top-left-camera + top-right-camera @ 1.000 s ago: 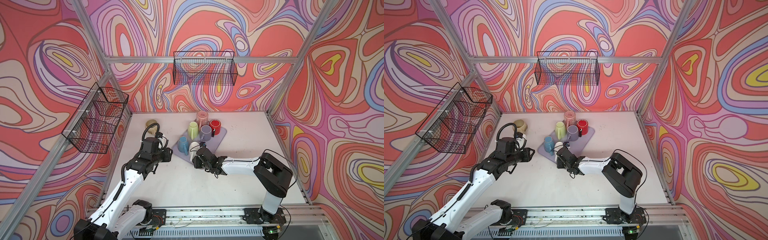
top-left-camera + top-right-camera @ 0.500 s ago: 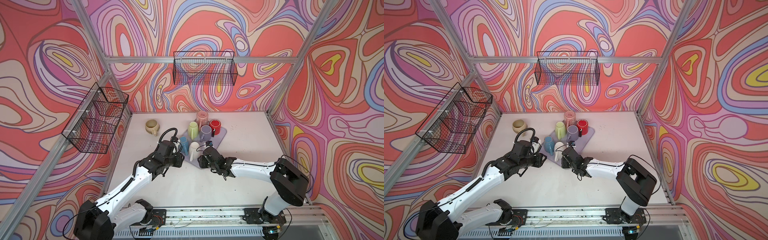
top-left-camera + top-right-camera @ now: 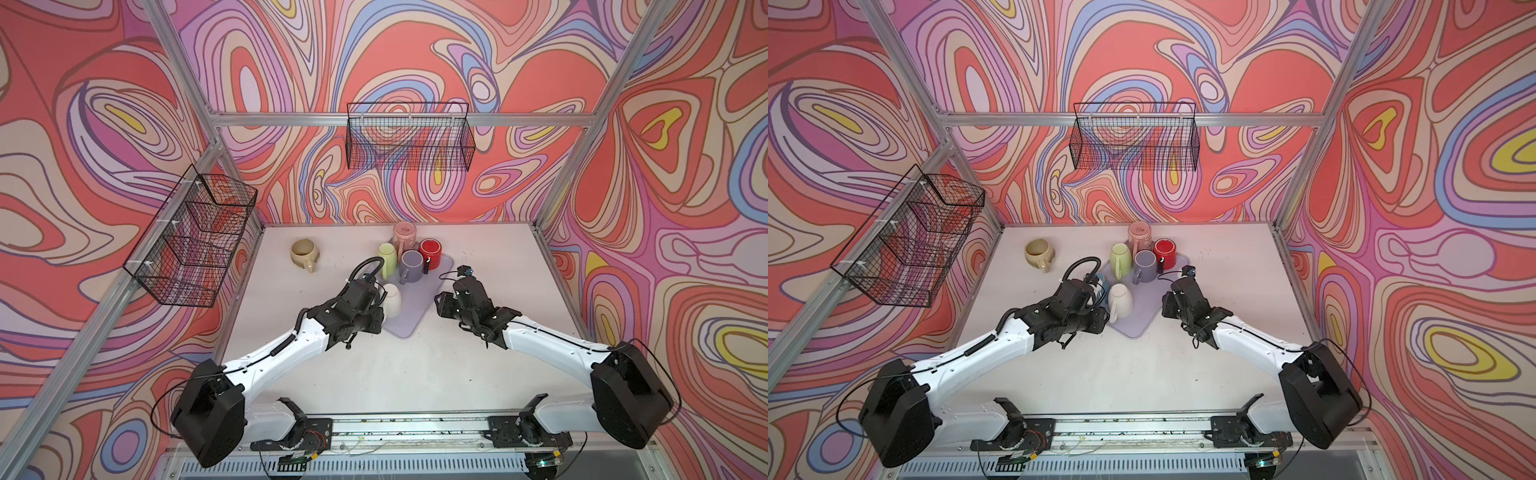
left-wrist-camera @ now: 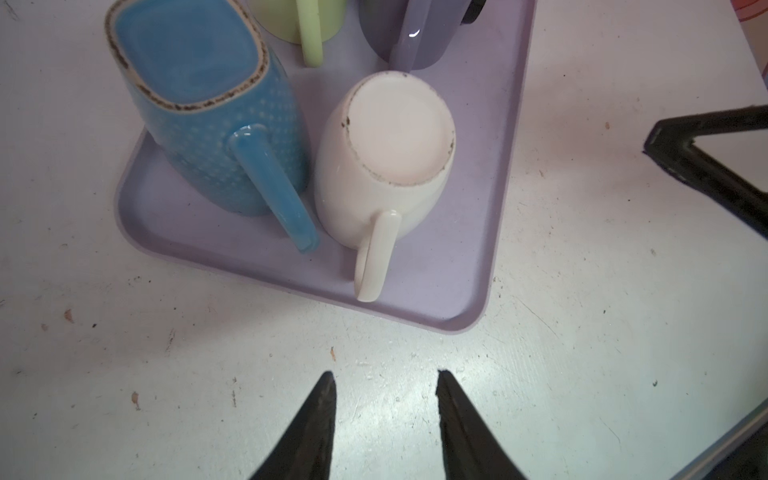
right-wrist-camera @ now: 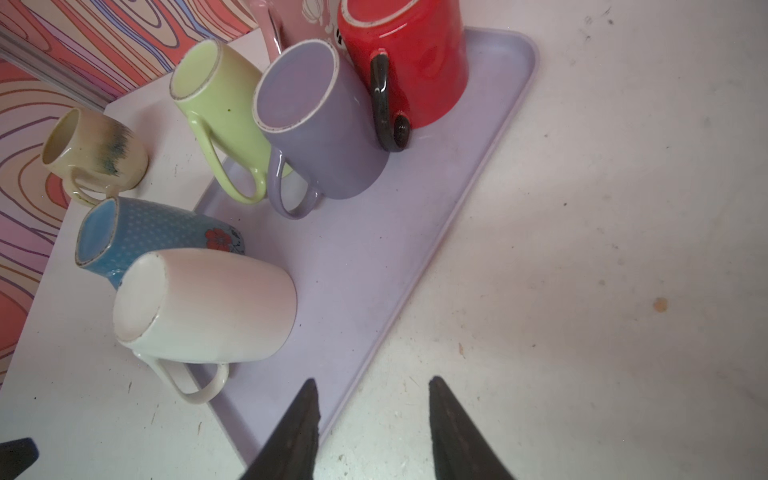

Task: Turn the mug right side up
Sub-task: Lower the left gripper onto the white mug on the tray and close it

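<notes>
Left gripper, right gripper: jaws partly apart, empty. White mug upside down, just beside blue mug; crowded grab may topple neighbour.

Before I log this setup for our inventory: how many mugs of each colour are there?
Beige mug: 1
Pink mug: 1
Green mug: 1
Purple mug: 1
Red mug: 1
Blue mug: 1
White mug: 1
Total: 7 mugs
</notes>
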{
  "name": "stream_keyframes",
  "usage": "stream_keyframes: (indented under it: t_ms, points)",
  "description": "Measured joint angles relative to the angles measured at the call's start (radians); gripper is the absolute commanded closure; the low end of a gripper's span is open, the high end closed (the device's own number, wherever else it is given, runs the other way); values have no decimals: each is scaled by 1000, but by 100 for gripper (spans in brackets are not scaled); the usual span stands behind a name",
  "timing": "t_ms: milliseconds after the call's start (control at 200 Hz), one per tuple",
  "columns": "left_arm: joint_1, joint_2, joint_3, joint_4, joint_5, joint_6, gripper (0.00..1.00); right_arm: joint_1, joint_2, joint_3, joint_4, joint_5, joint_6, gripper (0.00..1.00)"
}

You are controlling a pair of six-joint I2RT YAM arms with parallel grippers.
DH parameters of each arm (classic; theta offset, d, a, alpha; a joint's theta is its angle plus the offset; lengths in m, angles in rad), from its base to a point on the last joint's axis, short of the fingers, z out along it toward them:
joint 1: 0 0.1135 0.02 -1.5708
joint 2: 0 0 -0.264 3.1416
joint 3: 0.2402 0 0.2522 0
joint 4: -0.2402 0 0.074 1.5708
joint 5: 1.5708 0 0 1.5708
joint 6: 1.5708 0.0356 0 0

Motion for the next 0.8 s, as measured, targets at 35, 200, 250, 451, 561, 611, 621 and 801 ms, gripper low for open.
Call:
stream_keyframes:
  t_ms: [35,200,250,451,561,611,621,801]
  points:
    - [-5,18,10,0,-2,-6,56,-14,-10,-6,-2,-10,-10,53]
    - [-35,101,63,-3,-33,-21,54,-77,-71,-61,-11,-53,-47,53]
    - [-43,125,74,-2,-40,-23,54,-91,-81,-74,-11,-65,-51,53]
    - [-53,198,94,0,-81,-26,54,-114,-90,-107,1,-105,-58,53]
    - [-53,238,104,2,-98,-26,54,-117,-92,-116,7,-121,-60,53]
    - [-53,252,104,3,-100,-26,54,-120,-99,-120,11,-126,-61,53]
    - [-53,254,104,3,-101,-26,54,-121,-100,-121,11,-126,-61,53]
    - [-54,286,104,19,-103,-32,55,-124,-110,-122,30,-134,-61,53]
